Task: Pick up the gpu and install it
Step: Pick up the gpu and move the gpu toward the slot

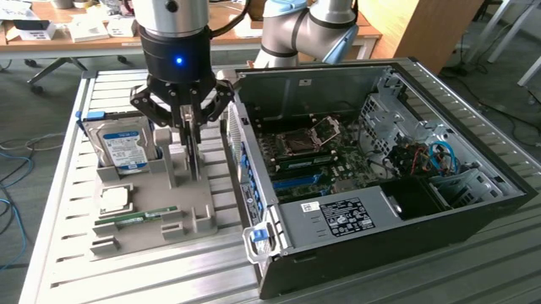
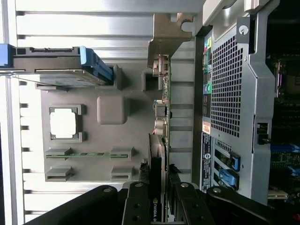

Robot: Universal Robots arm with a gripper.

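Note:
The gpu (image 1: 194, 155) is a thin card standing on edge over the grey holder tray (image 1: 199, 212), just beside the open computer case (image 1: 473, 209). My gripper (image 1: 192, 126) comes straight down on it and is shut on its upper edge. In the wrist view the gpu (image 2: 161, 117) runs edge-on away from the gripper (image 2: 159, 190), its metal bracket (image 2: 166, 33) at the far end, with a finger pressing on each side. I cannot tell whether its lower edge still rests in the tray slot.
The tray (image 2: 93, 173) also holds a silver hard drive (image 1: 123, 149) with a blue label, a square processor chip (image 1: 114, 199) and a green memory stick (image 1: 135, 218). The case's motherboard (image 1: 313, 158) lies exposed. All of it rests on a slatted metal table (image 1: 169, 272).

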